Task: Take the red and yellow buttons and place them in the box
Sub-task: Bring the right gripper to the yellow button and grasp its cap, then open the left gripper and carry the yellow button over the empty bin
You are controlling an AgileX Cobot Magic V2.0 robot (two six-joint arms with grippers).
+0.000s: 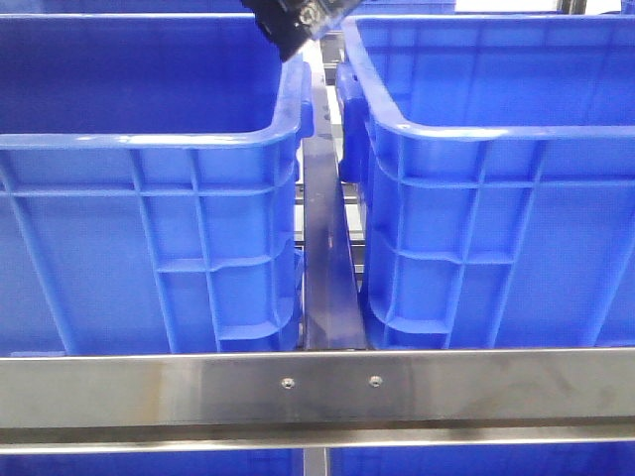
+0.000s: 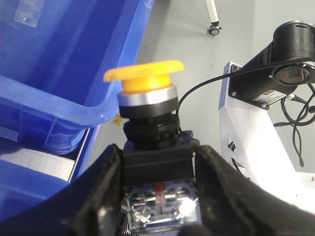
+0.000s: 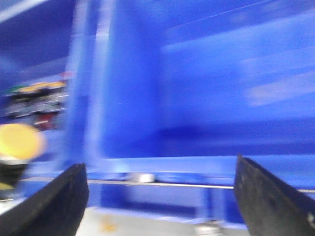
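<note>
We see the left gripper (image 2: 157, 196) pinching a yellow button (image 2: 146, 77) by its black body, just beside the blue box (image 2: 64, 59) rim. Our right gripper (image 3: 160, 196) is spread wide, facing a blurred blue crate wall (image 3: 206, 88). A steel rail (image 1: 327, 268) runs between the crates.

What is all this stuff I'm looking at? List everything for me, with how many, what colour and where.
Crates: two, bright blue, side by side; left crate, right crate.
Metal rail: one, silver, running across in front of the crates.
Metal strip: one, dark silver, in the gap between the crates.
Yellow button: one, yellow cap on a silver ring and black body, gripped in the left tool.
Blurred yellow round thing: one, seen from the right wrist, too blurred to name.
White stand with black camera: one, on the grey floor.
Left tool: black, shut on the button.
Right tool: black, open, empty.
</note>
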